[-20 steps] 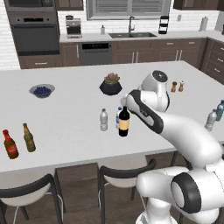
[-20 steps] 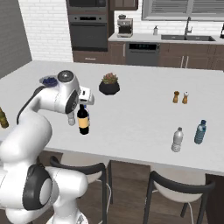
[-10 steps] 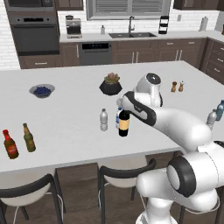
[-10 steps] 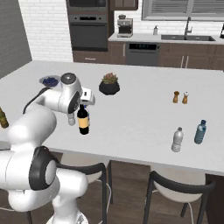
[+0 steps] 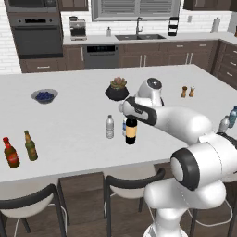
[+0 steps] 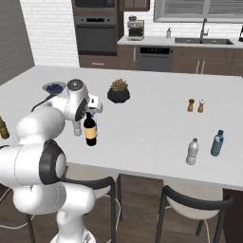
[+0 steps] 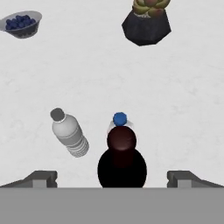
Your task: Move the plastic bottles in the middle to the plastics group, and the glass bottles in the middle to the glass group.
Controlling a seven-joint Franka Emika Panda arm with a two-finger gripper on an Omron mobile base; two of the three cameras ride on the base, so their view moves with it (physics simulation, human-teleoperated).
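Note:
A tall black wine bottle (image 5: 131, 133) with a tan label stands mid-counter, seen from above as a dark round top (image 7: 122, 161) in the hand view. Just behind it is a small blue-labelled plastic bottle (image 7: 120, 119). To its left stands a plain greyish plastic bottle (image 5: 109, 127) (image 7: 69, 134). My gripper (image 5: 129, 110) (image 7: 113, 178) hangs open right over the wine bottle's neck, one fingertip on each side, touching nothing. The glass group, a red-labelled brown bottle (image 5: 10, 152) and an olive-green bottle (image 5: 30, 146), stands far left. The plastics group, a teal bottle (image 6: 217, 143) and a clear bottle (image 6: 192, 152), stands far right.
A black pot with a succulent (image 5: 117, 89) sits just behind the middle bottles. A bowl of blueberries (image 5: 44, 96) lies at the back left, and salt and pepper shakers (image 5: 187, 91) at the back right. Three stools (image 5: 132, 183) stand under the counter's near edge.
The arm has stretched out and the hand has shifted slightly left, settling over the wine bottle's top. The jaws stay wide. No bottle has moved.

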